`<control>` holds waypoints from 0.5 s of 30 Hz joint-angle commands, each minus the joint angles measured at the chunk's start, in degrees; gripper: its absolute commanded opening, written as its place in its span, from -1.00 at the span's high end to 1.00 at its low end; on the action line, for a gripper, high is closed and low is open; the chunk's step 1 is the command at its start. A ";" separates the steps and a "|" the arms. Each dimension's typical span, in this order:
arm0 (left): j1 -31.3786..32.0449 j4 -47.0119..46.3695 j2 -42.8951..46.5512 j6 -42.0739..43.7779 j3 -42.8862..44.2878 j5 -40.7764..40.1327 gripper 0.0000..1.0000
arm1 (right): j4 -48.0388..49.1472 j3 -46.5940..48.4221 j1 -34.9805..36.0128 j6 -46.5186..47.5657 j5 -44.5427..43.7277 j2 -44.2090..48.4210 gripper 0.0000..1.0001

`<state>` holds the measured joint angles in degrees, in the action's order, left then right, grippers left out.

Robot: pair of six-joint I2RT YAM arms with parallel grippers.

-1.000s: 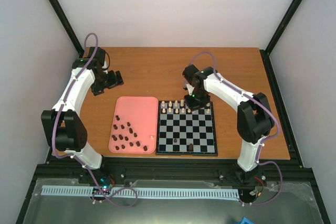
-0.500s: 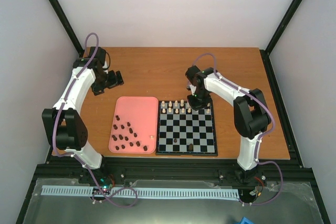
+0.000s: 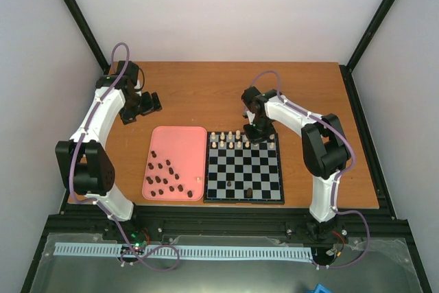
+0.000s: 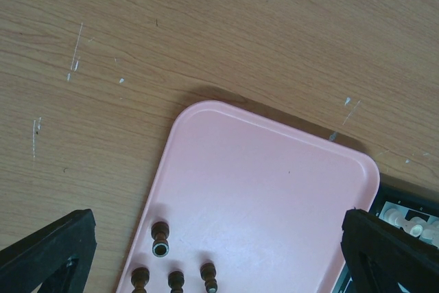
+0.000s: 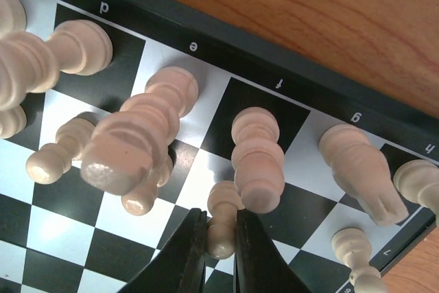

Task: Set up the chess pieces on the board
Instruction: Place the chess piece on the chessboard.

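Fingers (image 5: pixel 194 241) of your right gripper (image 3: pixel 258 133) stand pressed together, pinching a small cream pawn (image 5: pixel 223 221) right over the board (image 3: pixel 264 176). That arm reaches forward from its base, elbow high, and drops steeply onto the board's far edge. Around the pinch the other cream pieces (image 5: pixel 257 162) crowd close on both sides and beyond, so you have little room there. The bare squares lie on the near side of the fingers, with two dark pieces (image 3: pixel 249 192) down by the board's near edge.

Your left gripper (image 3: pixel 148 103) hangs with its jaws spread wide, well off to the left over the wooden table (image 3: pixel 206 94), its arm arched up and forward. Just nearer than that gripper lies the pink tray (image 3: pixel 178 138), touching the board's left edge. The loose dark set (image 3: pixel 164 176) is clustered at the tray's near end, and its far third is bare.
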<state>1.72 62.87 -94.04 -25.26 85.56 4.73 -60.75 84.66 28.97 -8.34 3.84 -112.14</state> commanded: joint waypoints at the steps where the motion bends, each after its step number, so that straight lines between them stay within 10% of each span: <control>1: -0.06 -0.03 -0.44 0.49 2.08 -0.29 -1.00 | 1.10 0.23 -0.49 0.34 -0.07 -0.48 0.88; 15: -0.06 -0.03 -0.66 0.56 2.12 -0.43 -1.00 | 2.36 -1.11 -0.49 0.08 0.87 -1.33 0.76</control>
<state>1.72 62.87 -94.32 -25.26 85.56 4.54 -59.48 84.05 28.95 -8.36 4.36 -112.79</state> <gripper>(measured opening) 0.999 0.104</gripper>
